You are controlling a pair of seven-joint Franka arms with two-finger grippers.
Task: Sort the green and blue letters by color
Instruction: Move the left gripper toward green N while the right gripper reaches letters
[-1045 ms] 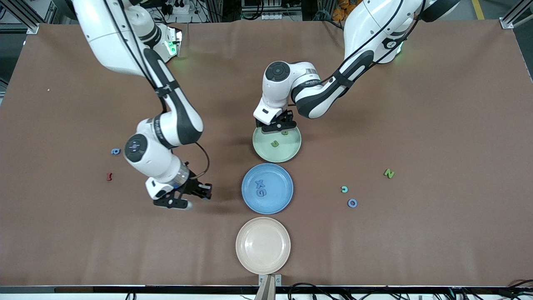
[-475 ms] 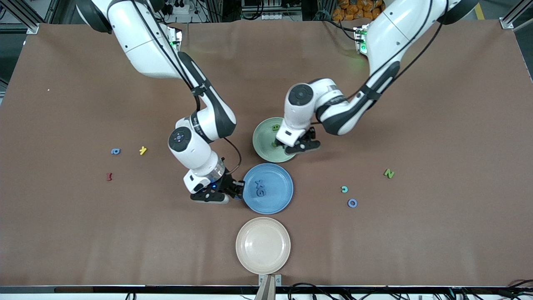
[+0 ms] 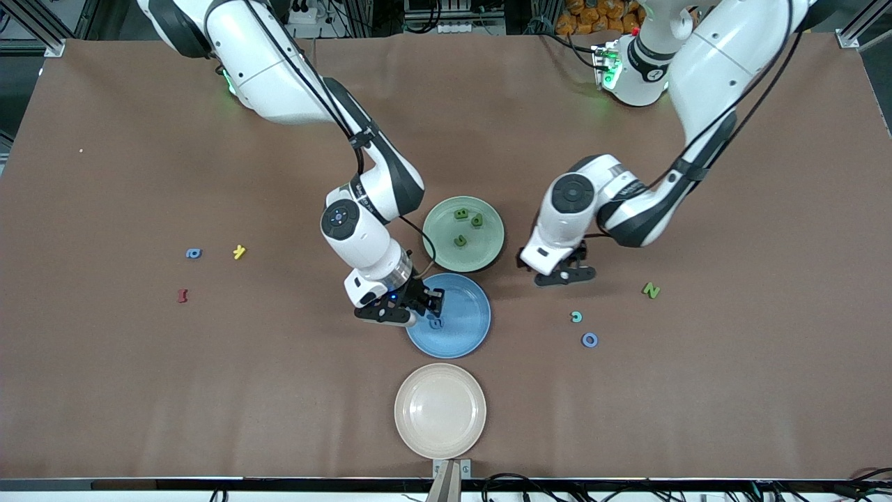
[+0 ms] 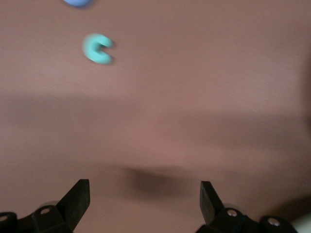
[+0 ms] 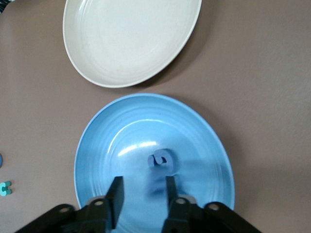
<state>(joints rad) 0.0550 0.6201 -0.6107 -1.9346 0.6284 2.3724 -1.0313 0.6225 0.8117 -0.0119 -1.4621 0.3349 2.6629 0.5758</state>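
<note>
Item: my right gripper, fingers slightly parted and holding nothing, is hovering over the glossy ridged blue plate, where a chunky blue letter is lying. Three green letters are sitting in the green plate. My left gripper, wide, is hanging empty over the matte brown counter.

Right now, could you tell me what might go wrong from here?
1. The right gripper hangs open just over the blue plate, close to a blue letter. Pulling away carelessly could knock that letter or shift the plate.
2. The open left gripper is over bare table near a teal letter, which might be mistaken for blue or green.
</note>
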